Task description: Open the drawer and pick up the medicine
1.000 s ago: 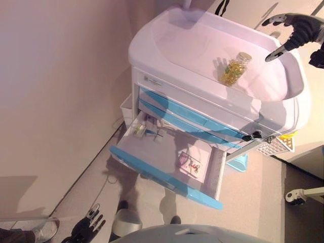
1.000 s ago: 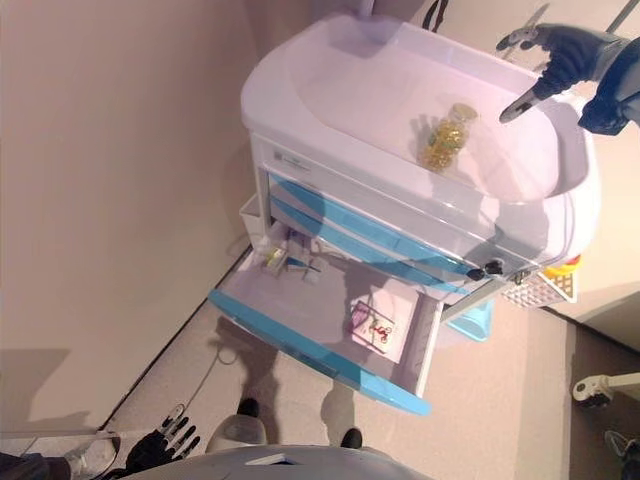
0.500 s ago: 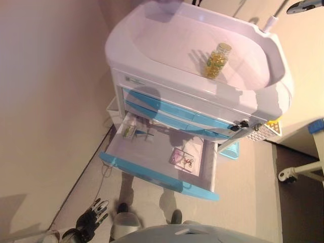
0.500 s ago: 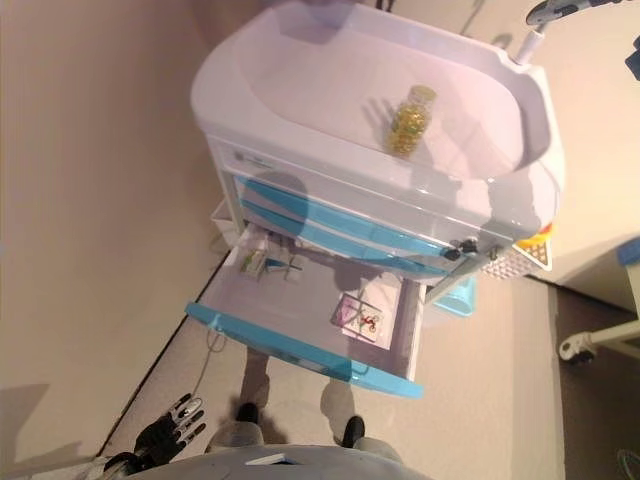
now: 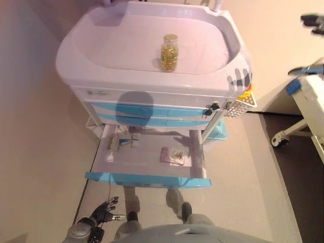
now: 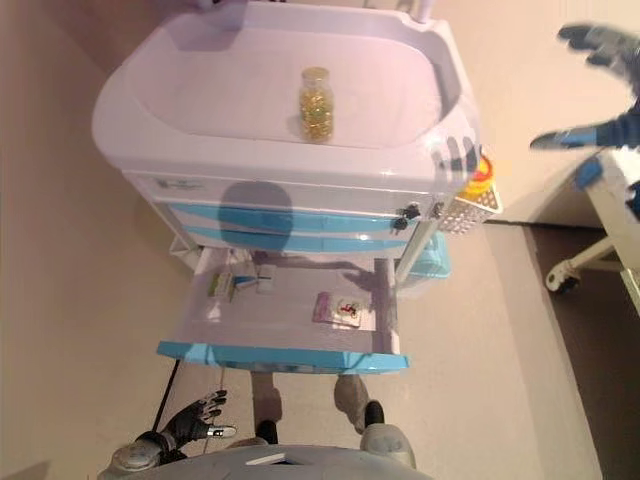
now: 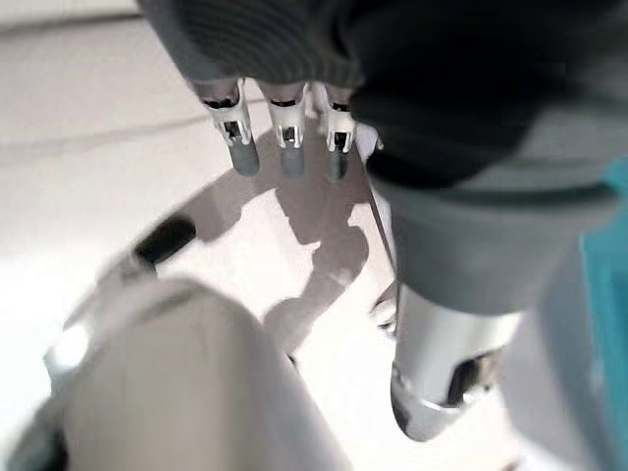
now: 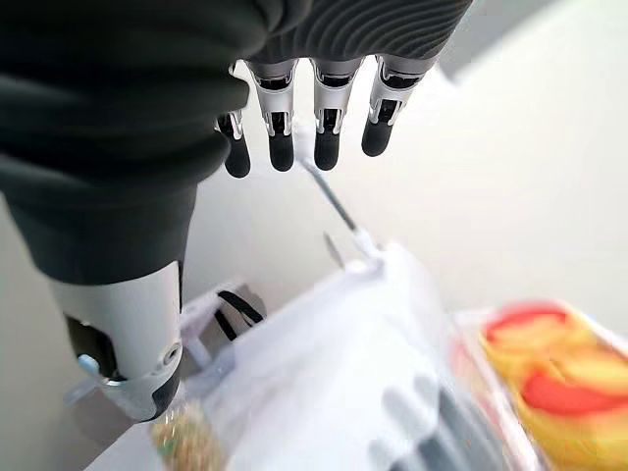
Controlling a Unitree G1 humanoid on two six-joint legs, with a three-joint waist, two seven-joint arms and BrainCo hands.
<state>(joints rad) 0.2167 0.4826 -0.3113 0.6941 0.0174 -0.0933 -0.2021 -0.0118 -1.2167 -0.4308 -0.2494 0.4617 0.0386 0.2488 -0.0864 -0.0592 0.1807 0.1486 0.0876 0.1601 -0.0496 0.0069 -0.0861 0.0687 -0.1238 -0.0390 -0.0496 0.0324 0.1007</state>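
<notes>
A clear medicine bottle of yellow capsules stands upright on the white cart's top tray. The cart's lowest drawer, with a blue front, is pulled open. It holds a small pink packet and a few small items at its left end. My right hand is open and empty in the air, to the right of the cart and apart from it. Its straight fingers show in the right wrist view, with the bottle below. My left hand hangs open and empty low near the floor.
Two closed blue drawers sit above the open one. A white side basket with something yellow and red hangs on the cart's right. A light blue bin is below the basket. White wheeled furniture stands at the right, a wall at the left.
The camera has swung, so the cart now sits square in view. My right hand has moved from over the tray's right end to off the cart's right side. The bottle stays on the tray.
</notes>
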